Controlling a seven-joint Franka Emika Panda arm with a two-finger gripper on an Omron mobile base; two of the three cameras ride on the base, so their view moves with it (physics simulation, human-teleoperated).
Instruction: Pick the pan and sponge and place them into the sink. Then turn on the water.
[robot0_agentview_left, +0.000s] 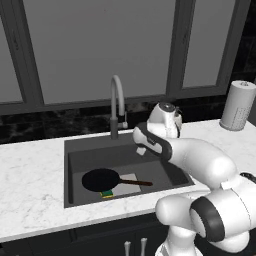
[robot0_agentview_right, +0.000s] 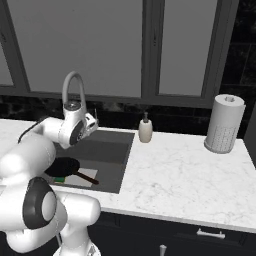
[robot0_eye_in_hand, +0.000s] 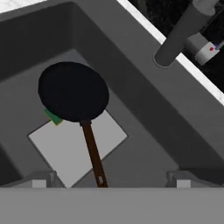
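Already the frying pan (robot0_eye_in_hand: 73, 91) lies in the sink (robot0_eye_in_hand: 144, 109), covering most of the sponge (robot0_eye_in_hand: 53, 117); above them the end effector (robot0_eye_in_hand: 109, 183) hangs released, empty

The pan (robot0_agentview_left: 101, 179) is lying over most of the sponge (robot0_agentview_left: 107, 194), leaving just a green and yellow sliver peeking out at its near edge. In the hand view only a green corner of the sponge (robot0_eye_in_hand: 54, 117) is showing. In the right base view the white arm (robot0_agentview_right: 30, 155) is covering the left part of the sink (robot0_agentview_right: 107, 150) and part of the pan (robot0_agentview_right: 64, 166). The paper towel roll (robot0_agentview_left: 238, 105) is being cut by the right edge of the left base view. The gripper's fingers are showing at the bottom of the hand view, and they are wide apart.
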